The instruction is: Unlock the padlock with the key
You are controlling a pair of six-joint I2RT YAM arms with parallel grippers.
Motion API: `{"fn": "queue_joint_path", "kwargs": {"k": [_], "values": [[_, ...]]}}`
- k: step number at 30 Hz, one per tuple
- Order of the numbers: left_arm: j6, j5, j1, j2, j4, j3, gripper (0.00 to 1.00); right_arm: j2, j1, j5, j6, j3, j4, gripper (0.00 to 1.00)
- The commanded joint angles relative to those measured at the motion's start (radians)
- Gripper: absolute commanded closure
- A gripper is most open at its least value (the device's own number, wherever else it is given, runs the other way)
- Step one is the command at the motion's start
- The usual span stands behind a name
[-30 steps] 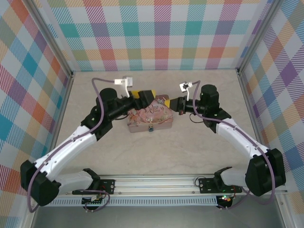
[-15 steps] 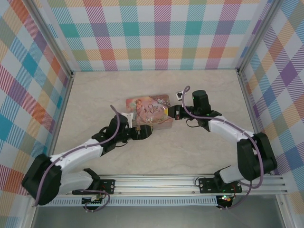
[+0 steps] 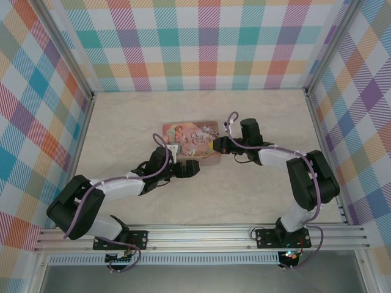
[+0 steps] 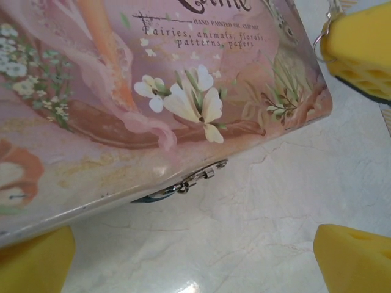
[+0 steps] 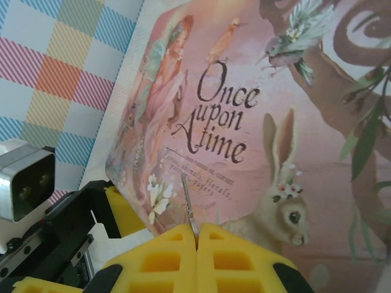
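Observation:
The pink illustrated tin [image 3: 190, 141] lies flat on the table. In the left wrist view its metal clasp [image 4: 197, 179] sits on the front edge. A sliver of the blue padlock [image 4: 148, 198] peeks out beneath that edge, mostly hidden. My left gripper [image 3: 189, 168] [image 4: 195, 259] is open just in front of the clasp, its yellow fingers [image 4: 33, 259] wide apart with nothing between them. My right gripper [image 3: 215, 145] [image 5: 197, 239] is shut on the key [image 5: 189, 204]. The key's thin blade sticks out over the tin's lid [image 5: 244, 122], pointing left.
Checked walls enclose the marble table [image 3: 244, 189] on three sides. The right gripper's yellow pad [image 4: 361, 49] shows at the tin's right corner. The left wrist camera [image 5: 24, 180] and a left finger [image 5: 125, 210] sit close beyond the tin's front edge.
The tin, already on the table a second ago, still lies flat. The left gripper, already open, opened a little wider and dropped to the front edge. The right gripper lowered with the key.

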Motion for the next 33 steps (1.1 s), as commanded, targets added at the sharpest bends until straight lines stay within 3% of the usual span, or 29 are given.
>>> {"fn": "queue_joint_path", "kwargs": {"k": [1,6,12,28,33], "values": [[0.045,-0.007,0.044,0.017,0.080,0.013,0.00,0.027,-0.008,-0.014,0.005,0.035,0.046,1.00],[0.063,0.018,0.078,0.028,0.101,0.012,0.00,0.055,-0.008,-0.009,-0.005,0.047,0.032,1.00],[0.108,0.149,0.077,0.067,0.142,0.016,0.03,0.076,-0.008,-0.001,-0.011,0.030,-0.001,1.00],[0.141,0.121,0.053,0.246,0.516,-0.085,0.02,0.061,-0.008,-0.001,-0.024,0.004,-0.048,1.00],[0.177,0.117,0.049,0.287,0.551,-0.077,0.02,0.065,-0.008,0.001,-0.023,0.004,-0.051,1.00]]}}
